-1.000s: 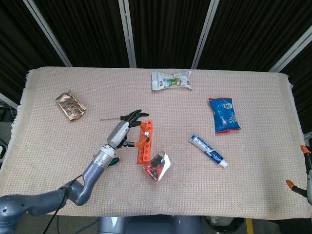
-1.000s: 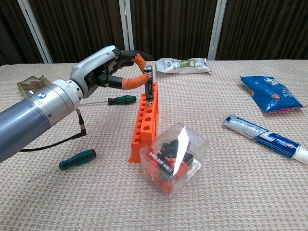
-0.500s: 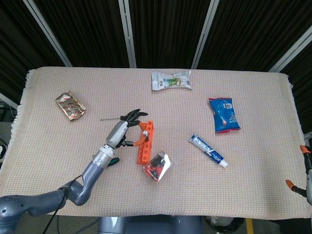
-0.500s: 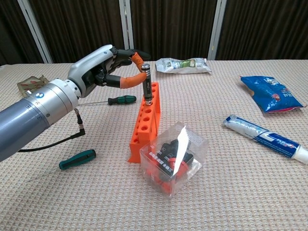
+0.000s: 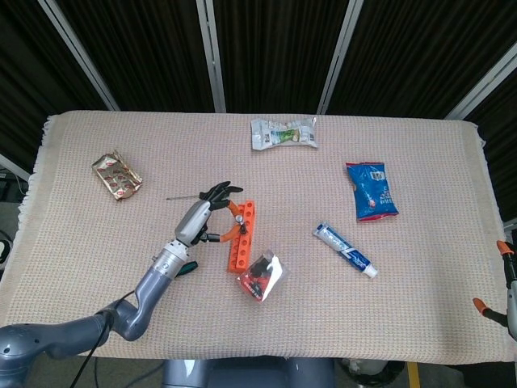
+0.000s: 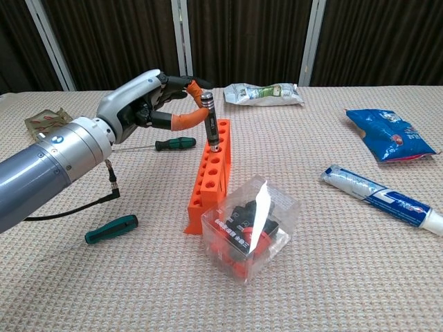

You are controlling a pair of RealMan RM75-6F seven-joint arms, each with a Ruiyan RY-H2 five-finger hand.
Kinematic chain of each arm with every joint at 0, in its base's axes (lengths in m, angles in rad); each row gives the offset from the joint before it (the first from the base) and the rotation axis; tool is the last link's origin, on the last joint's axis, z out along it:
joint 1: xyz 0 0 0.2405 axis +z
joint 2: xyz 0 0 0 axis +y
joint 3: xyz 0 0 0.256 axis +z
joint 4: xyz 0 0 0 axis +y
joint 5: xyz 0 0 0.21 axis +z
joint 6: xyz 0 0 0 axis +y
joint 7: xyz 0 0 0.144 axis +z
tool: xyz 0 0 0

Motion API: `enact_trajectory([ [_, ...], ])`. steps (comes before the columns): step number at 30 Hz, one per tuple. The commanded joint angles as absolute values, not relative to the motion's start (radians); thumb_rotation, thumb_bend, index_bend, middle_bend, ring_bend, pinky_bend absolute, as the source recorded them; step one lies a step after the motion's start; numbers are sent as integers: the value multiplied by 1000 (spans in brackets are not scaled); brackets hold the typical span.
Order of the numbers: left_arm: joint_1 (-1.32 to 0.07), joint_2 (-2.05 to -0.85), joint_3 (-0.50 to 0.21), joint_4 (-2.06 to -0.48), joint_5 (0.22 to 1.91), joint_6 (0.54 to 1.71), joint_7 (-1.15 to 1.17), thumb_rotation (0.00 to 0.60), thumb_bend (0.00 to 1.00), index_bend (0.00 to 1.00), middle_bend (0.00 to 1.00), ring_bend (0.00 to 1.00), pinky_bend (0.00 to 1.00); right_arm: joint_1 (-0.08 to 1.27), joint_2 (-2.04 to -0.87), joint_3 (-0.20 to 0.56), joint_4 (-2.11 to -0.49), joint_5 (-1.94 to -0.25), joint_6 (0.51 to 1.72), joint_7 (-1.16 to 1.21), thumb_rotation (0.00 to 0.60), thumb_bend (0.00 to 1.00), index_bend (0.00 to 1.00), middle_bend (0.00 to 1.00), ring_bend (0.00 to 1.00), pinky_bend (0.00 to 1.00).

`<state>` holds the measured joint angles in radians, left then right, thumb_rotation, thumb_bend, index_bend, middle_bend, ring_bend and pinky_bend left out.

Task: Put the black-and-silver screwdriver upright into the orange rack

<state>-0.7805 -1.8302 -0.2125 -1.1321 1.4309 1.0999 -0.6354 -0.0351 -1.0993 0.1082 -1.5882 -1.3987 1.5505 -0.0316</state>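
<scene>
Left hand [image 6: 149,104] pinches the black-and-silver screwdriver [image 6: 210,122], its tip in the orange rack [image 6: 210,169]. Since 1 s ago, the screwdriver tilts further left. Right hand partly in view at the right edge.

The left robot hand [image 6: 149,104] reaches forward on its extended arm, thumb and fingertip pinched, other fingers spread.

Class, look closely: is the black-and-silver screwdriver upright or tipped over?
Nearly upright: the black-and-silver screwdriver leans slightly, tip down in the orange rack, pinched by the left hand.

Head view looks steeply down from high; chest view low, close, level.
</scene>
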Motion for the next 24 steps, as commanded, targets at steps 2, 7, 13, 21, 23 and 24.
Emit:
enact_trajectory([
  [2,-780,-1833,-212,-1129,1431,1098,-638,531,555,642,137,0,0,-34,-1100,108,-1588,-1399,1550,-33,600,0,55,87,0,146],
  [7,-780,-1837,-209,-1121,1433,1097,-634,529,556,642,138,0,0,-33,-1100,108,-1589,-1399,1548,-33,600,0,55,87,0,146],
  [13,-781,-1833,-210,-1127,1443,1105,-633,529,556,642,138,0,0,-33,-1100,109,-1589,-1396,1548,-34,600,0,54,87,0,146],
  [21,-782,-1817,-201,-1150,1447,1096,-600,522,559,590,118,0,0,-34,-1101,108,-1587,-1396,1548,-29,600,0,55,87,0,146],
  [23,-780,-1813,-196,-1153,1450,1093,-600,484,550,439,75,0,0,-33,-1100,109,-1587,-1397,1548,-28,600,0,54,88,0,146],
  [24,-779,-1810,-194,-1157,1453,1094,-603,456,537,324,41,0,0,-34,-1100,108,-1587,-1396,1548,-29,600,0,54,88,0,146],
])
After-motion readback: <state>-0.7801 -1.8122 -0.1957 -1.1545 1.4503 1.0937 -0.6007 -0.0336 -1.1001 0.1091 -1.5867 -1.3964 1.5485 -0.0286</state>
